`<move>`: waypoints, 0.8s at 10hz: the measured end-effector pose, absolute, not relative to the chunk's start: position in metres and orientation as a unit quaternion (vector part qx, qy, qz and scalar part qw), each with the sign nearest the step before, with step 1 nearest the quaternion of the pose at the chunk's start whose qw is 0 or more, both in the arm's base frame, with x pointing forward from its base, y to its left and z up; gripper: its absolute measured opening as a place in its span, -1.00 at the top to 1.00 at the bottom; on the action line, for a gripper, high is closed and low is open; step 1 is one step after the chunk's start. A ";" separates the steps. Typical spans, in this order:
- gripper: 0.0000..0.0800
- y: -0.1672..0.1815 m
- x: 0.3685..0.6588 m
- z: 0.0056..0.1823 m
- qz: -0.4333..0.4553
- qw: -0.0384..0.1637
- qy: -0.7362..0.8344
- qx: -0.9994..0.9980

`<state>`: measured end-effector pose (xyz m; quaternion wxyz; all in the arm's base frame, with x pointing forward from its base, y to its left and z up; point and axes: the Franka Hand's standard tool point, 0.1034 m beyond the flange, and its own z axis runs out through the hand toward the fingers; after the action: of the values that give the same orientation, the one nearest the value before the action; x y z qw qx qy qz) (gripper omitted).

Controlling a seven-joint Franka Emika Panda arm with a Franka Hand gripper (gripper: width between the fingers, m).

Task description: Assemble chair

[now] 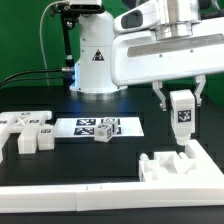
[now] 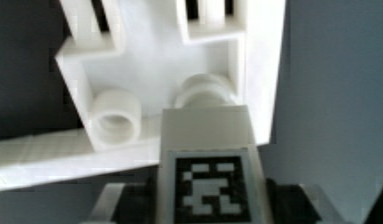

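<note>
Since the white block (image 1: 183,113) seems meant to seat into the chair panel (image 1: 175,165) at the exterior view's lower right, the gripper (image 1: 181,104) hangs directly above that panel, jaws clamped on the block's sides, its tag facing outward; the wrist view shows round fittings (image 2: 113,120) on the panel beneath, probably the target; loose parts (image 1: 25,130) lie at centre left beside the marker board (image 1: 95,127); nothing reads as writing, only square marker tags.

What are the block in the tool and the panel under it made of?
The block looks like matte white plastic: crisp edges, no grain, a printed tag on its face. The panel seems the same plastic: equally dull white, with smooth round sockets.
</note>
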<state>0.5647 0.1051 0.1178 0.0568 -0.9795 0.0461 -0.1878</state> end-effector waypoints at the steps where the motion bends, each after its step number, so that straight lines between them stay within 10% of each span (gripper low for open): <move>1: 0.29 0.110 0.569 0.119 -0.182 0.051 0.018 -0.982; 8: 0.29 0.115 0.588 0.110 -0.209 0.034 -0.066 -0.975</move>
<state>0.5877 0.1154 0.1102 0.0338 -0.9750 -0.0664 -0.2093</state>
